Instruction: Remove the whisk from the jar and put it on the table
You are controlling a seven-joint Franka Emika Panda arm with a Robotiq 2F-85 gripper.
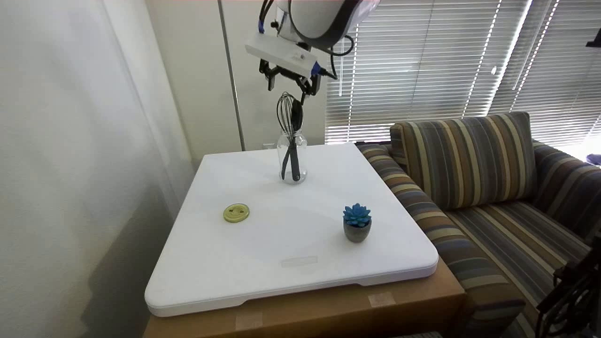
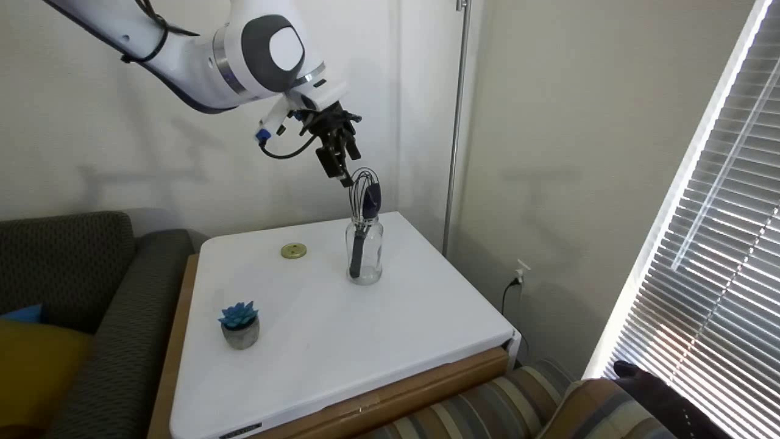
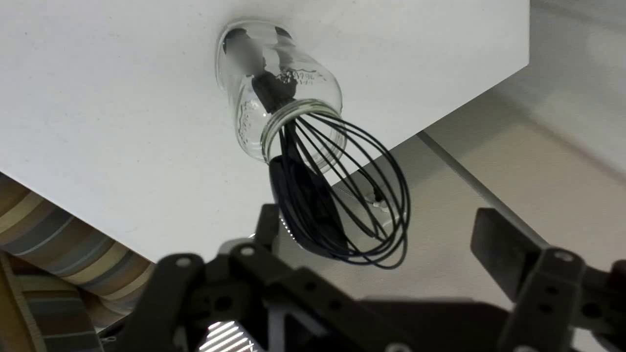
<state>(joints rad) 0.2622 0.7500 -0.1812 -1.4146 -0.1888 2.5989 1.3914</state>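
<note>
The slim dark whisk with a balloon-shaped wire head (image 1: 285,112) stands at a lean in the narrow clear glass jar (image 1: 302,162), wires above the rim and handle end down inside; the jar is upright on the large white rounded-corner tabletop (image 1: 202,263). The black two-fingered claw (image 3: 375,215) is spread wide and grips nothing; in the wrist view the wire head appears in the gap between its fingers. The task is judged to be at the approach stage: grasping the whisk, lifting it clear of the rim and laying it on the tabletop all remain. A dark utensil with a solid paddle-shaped head (image 1: 296,115) shares the jar, close beside the wires, and might be caught along with them.

Hard to make out: whether any fingertip touches either utensil, and whether the wires lie level with the fingertips or beyond them. Inside the jar, dark handles overlap and the glass distorts them; in the wrist view a blurred patch seems to cover part of one, and which belongs to the whisk cannot be told there. In both exterior views the white robot arm (image 2: 201,64) runs out of frame.
</note>
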